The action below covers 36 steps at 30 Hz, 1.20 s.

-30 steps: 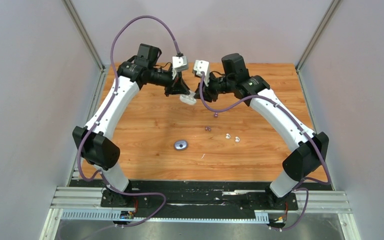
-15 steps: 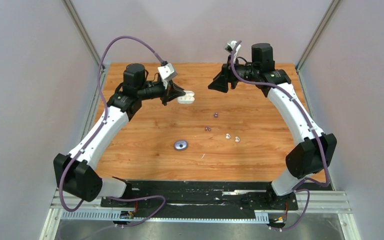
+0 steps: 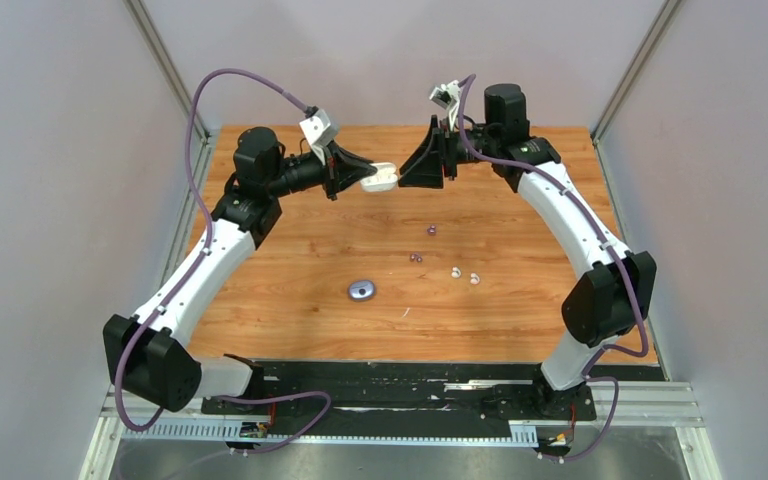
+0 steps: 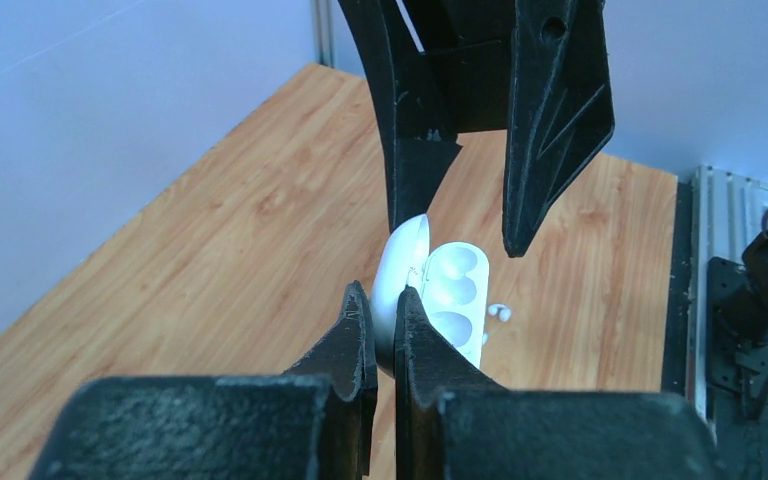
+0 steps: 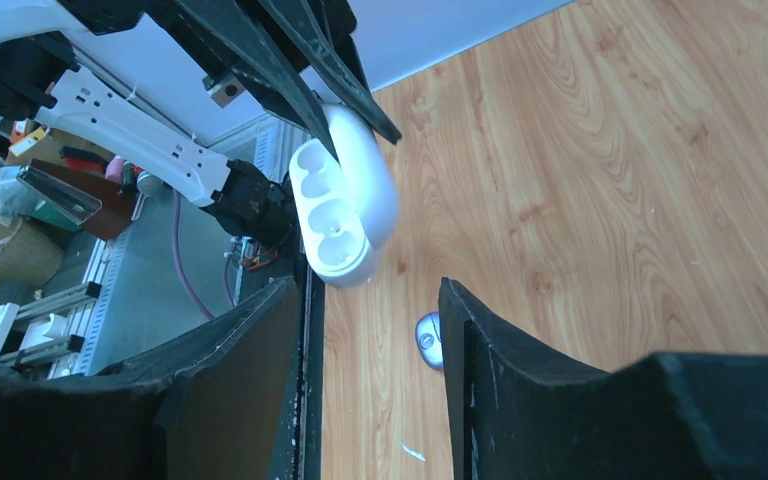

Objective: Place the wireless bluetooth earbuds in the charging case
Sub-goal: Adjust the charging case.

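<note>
The left gripper (image 3: 364, 179) was closed tightly, with only a thin gap showing between its black fingers (image 4: 352, 335), and it pinched the near end of a white pebble-shaped charging case (image 3: 380, 181). It held this case in the air above the far half of the brown wooden table (image 3: 290, 250). The case's lid stood open, and in the right wrist view its moulded round wells (image 5: 318, 205) faced that camera. The right gripper (image 3: 409, 174) hung just beside the free end of the case with its jaws spread wide and nothing between them. In the left wrist view its two black fingers (image 4: 552, 120) straddled the top of the case. Whether one fingertip touched the lid could not be told. The tiny dark purple earbuds (image 3: 415, 257) lay on the wood right of centre, one a little farther back than the other. The tiny glossy white earbuds (image 3: 456, 271) lay close together, just nearer the arm bases and to the right. All four were well apart from the raised case. A small greyish-purple pebble-shaped case (image 3: 362, 290) rested on the table near its middle, left of the earbuds.
</note>
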Each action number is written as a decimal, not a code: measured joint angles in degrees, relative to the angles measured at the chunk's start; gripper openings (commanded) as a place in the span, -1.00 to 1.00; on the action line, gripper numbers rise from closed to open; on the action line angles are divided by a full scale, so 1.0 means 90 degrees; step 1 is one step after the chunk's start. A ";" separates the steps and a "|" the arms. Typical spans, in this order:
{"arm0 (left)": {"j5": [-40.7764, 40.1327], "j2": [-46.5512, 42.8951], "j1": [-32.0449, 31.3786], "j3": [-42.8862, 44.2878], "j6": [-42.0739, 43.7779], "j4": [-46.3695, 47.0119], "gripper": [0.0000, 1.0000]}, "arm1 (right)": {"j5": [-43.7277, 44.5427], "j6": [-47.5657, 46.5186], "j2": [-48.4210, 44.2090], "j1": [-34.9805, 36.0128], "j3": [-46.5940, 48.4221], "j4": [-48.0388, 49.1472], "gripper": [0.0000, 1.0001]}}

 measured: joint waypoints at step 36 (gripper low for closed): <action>0.0483 0.0316 0.0034 0.0143 -0.0685 -0.0051 0.44 | 0.0032 -0.0192 0.0306 0.0233 0.0231 0.0563 -1.00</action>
